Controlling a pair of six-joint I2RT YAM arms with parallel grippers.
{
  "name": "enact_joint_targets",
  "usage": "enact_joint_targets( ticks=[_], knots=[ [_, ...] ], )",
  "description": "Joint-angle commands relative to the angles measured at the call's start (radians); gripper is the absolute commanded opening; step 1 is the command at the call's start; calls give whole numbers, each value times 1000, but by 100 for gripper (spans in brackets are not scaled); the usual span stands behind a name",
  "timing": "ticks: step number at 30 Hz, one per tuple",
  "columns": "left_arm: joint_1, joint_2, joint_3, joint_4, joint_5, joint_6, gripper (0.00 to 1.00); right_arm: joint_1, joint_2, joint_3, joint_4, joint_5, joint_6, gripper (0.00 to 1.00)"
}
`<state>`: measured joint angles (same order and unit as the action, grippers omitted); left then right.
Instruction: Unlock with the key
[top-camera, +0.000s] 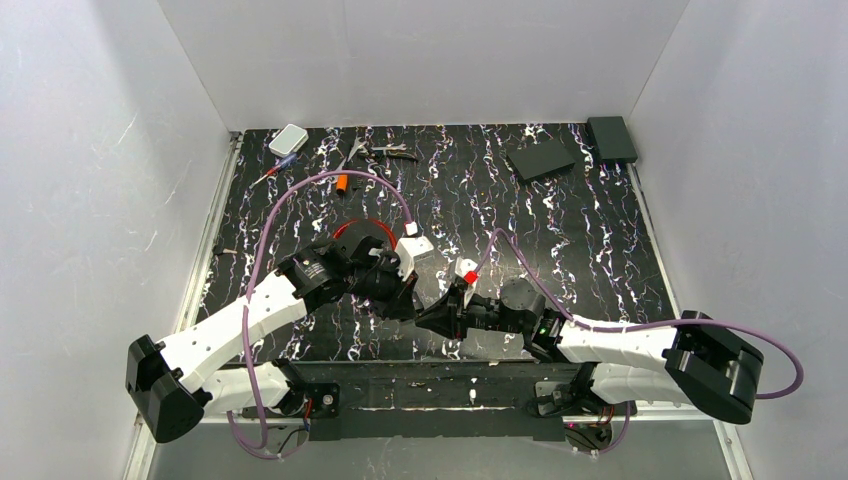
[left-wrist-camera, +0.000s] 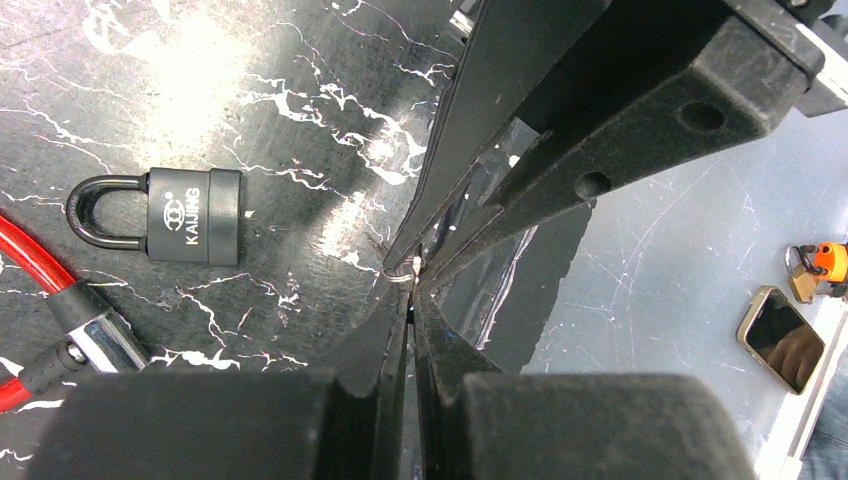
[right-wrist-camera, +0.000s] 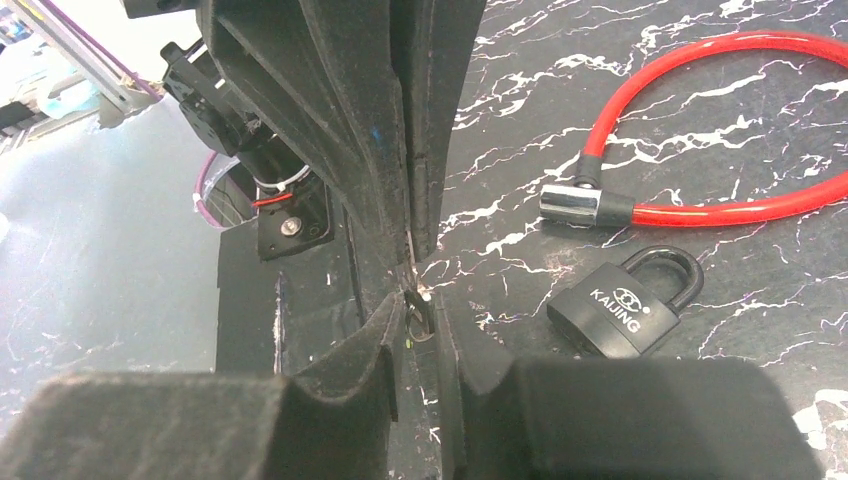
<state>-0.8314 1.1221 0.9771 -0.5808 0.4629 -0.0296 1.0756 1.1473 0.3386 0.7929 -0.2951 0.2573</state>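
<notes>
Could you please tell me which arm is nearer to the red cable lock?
Left. The left arm passes right beside the red cable lock; the right arm reaches in from the other side, farther off.

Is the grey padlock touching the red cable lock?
Apart. The right wrist view shows a strip of black marbled table between the shackle of the grey KAIJING padlock and the red cable lock.

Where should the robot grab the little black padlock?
The padlock lies flat on the table, so come straight down from above and pinch its blocky body across the two side edges. Skip the thin shackle, which would let it swing, and keep the end opposite it free; the key probably goes there.
</notes>
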Motion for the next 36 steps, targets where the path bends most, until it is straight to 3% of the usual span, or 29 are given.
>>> enact_joint_targets(
  ticks=[1,5,13,17,18,23,32,36],
  knots=[
    [-3,-7,34,0,-14,4,0,6,-29,31,35,1,0,23],
    [-2,-9,34,-2,-17,4,0,6,-40,30,20,7,0,15],
    [-2,-5,33,-4,-23,4,0,6,-55,17,29,-14,9,11],
    [-2,-3,37,-6,-40,1,0,6,-68,7,43,-10,19,4],
    [-2,-2,37,-7,-45,-2,4,6,-69,5,43,-9,22,2],
    [-2,-7,38,-10,-105,-7,46,6,-69,4,17,13,62,1],
    [-2,31,41,-33,-417,-24,73,6,-181,15,-247,171,108,1],
    [6,97,62,-79,-550,-43,76,6,-259,-3,-308,224,140,1]
  ],
)
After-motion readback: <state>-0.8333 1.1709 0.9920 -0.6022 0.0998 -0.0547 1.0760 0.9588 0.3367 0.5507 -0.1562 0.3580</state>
